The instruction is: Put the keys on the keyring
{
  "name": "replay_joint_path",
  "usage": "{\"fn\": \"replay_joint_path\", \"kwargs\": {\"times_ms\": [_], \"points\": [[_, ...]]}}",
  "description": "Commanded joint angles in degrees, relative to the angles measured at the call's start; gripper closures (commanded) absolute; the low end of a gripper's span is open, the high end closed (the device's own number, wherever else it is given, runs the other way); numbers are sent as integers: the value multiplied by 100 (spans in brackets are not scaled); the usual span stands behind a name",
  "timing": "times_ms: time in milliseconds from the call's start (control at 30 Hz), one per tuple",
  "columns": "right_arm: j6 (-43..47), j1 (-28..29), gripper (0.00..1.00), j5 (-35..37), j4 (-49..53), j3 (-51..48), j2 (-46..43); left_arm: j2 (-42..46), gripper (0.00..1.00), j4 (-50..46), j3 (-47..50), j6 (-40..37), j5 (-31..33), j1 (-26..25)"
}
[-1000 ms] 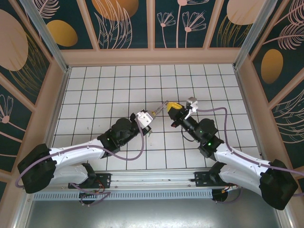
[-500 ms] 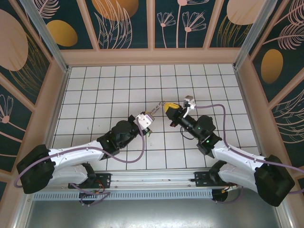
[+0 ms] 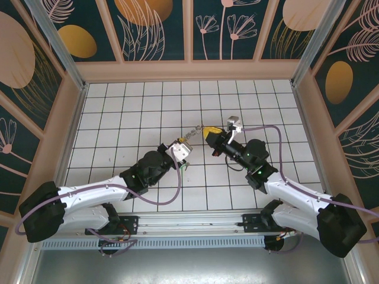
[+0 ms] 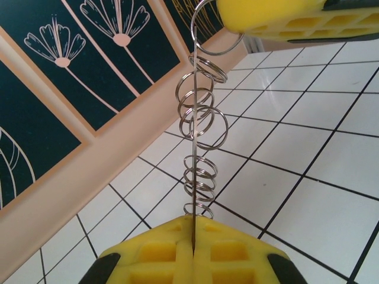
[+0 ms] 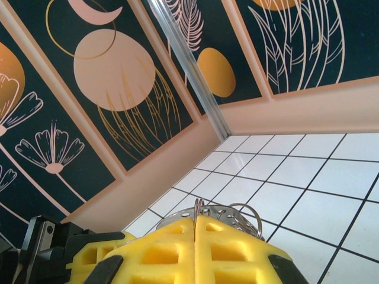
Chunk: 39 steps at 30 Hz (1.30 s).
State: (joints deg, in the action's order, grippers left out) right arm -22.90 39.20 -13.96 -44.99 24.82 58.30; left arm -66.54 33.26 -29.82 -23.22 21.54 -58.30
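**Keyring Gripped at Both Ends Above the Tiled Worktop**

The keyring [image 3: 193, 132] is held up between the two hands, over the middle of the white tiled worktop [image 3: 118, 112]. It is clear of the tiles.

The left hand [image 3: 182, 147] is clenched on the near end of the keyring. In the left wrist view, the yellow fingers [image 4: 154, 254] are pressed together. The flat metal plate of the keyring [image 4: 193, 148], seen edge-on, is pinched in the seam between them and runs straight up from it. A row of small silvery rings [image 4: 204, 121] hangs through holes along this plate, from just above the fingertips to the top.

The right hand [image 3: 210, 134] is likewise clenched, grasping the far end of the keyring. Its yellow pad [image 4: 278, 18] is seen at the upper right of the left wrist view, where a ring curves in beneath it. In the right wrist view, the fingers [image 5: 237, 248] are closed flush, and the silvery rings are seen just beyond their tips.

A tiny green piece, part of the left hand's own fittings, shows just beside the left wrist. It is too small for detail to be made out.
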Motion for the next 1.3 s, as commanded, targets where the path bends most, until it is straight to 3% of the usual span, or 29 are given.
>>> {"fn": "replay_joint_path", "kwargs": {"times_ms": [0, 733, 1267], "points": [[-23, -25, 100, -389, 111, 231, 23, 180, 100, 0, -129, -229, 138, -51], [308, -53, 100, -555, 1348, 838, 93, 370, 100, -206, -91, -531, 150, -73], [487, -62, 100, -676, 1912, 1174, 78, 192, 100, -534, -292, -950, 643, -331]]}}
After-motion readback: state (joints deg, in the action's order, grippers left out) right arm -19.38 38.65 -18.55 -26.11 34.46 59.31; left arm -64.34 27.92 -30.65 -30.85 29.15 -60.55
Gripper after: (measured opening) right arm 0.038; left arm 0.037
